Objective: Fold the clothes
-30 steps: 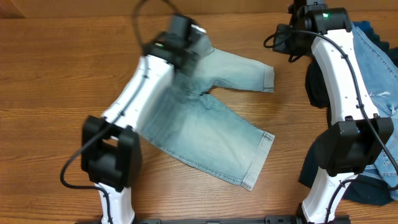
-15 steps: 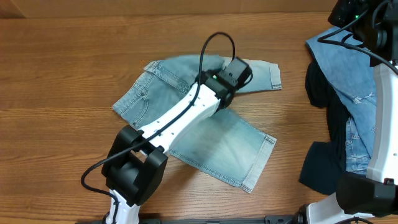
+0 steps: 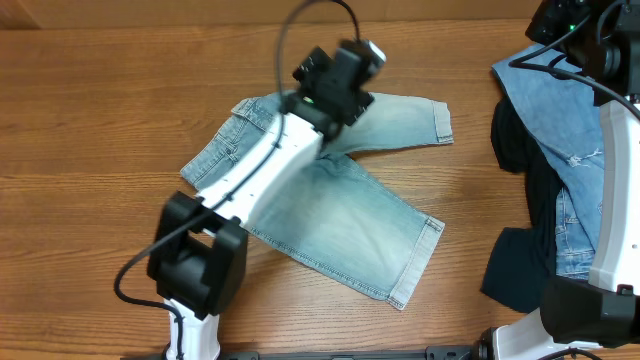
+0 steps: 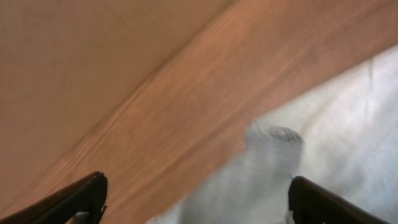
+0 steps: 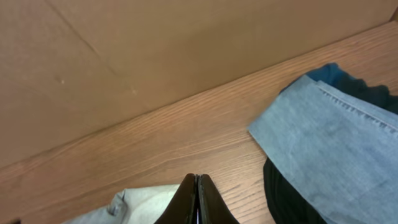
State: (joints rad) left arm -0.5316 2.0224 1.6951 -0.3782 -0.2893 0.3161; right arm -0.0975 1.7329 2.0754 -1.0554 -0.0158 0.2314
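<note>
The pale light-blue denim shorts (image 3: 330,215) lie spread on the wooden table, waistband at the left (image 3: 215,150). One leg reaches the upper right, the other the lower right. My left gripper (image 3: 345,72) hovers over the shorts' far edge. In the left wrist view the left gripper (image 4: 196,199) stands open, with blurred pale cloth (image 4: 323,124) below it and nothing between its fingers. In the right wrist view my right gripper (image 5: 198,199) is shut on nothing, above bare wood, and a corner of the shorts (image 5: 134,205) shows to its left.
More clothes are piled at the right edge: medium-blue jeans (image 3: 565,130) over dark navy cloth (image 3: 515,270); the same jeans (image 5: 336,143) show in the right wrist view. A brown cardboard wall (image 5: 186,43) stands behind the table. The right arm (image 3: 615,200) rises over the pile.
My left gripper opened and let go of the shorts, then drew back towards the far edge. The upper leg now lies flat to the right. The right arm swung away to the far right.
</note>
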